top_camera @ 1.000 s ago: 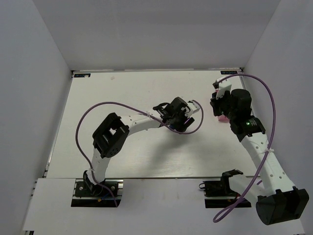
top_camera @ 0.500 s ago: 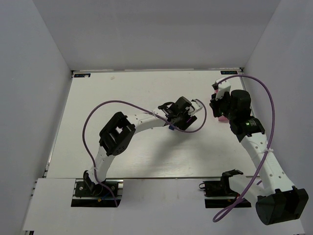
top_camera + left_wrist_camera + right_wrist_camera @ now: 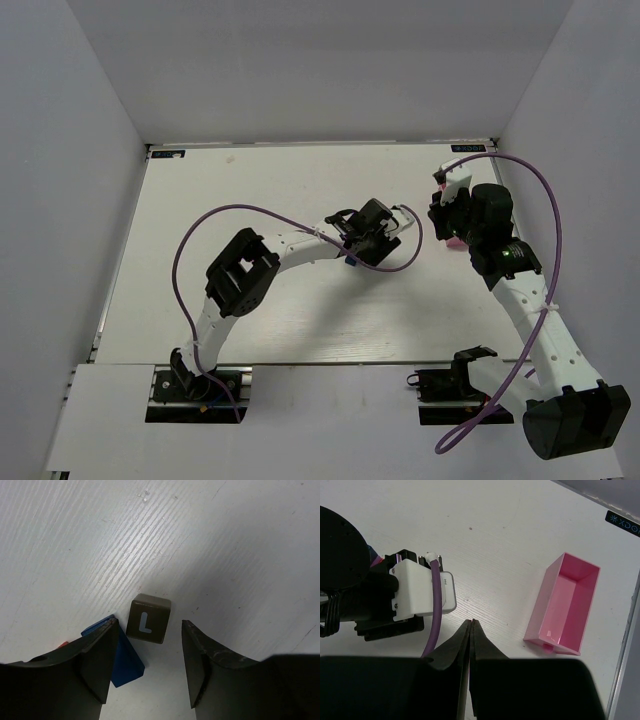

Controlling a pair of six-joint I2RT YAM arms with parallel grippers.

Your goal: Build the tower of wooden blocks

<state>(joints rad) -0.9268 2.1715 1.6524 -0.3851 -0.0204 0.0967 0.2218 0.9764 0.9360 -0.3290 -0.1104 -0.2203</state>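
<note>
In the left wrist view a grey wood block (image 3: 148, 619) marked with a white L lies flat on the table, right at the tips of my left gripper (image 3: 149, 628). Those jaws stand open, with a clear gap between the cube and the right finger (image 3: 197, 665). A blue block (image 3: 124, 660) rests against the inner side of the left finger (image 3: 97, 660), and a sliver of red block (image 3: 62, 644) shows behind it. From above, the left gripper (image 3: 352, 256) covers the blocks mid-table. My right gripper (image 3: 471, 624) is shut with nothing in it. No stacked tower shows.
An open pink box (image 3: 564, 605) lies at the right of the table near the edge strip, half hidden under the right arm in the top view (image 3: 455, 242). The left arm's wrist and purple cable (image 3: 432, 610) sit close to the right gripper.
The left arm has stretched a little further right and settled lower over the blocks. The right arm has not moved.
</note>
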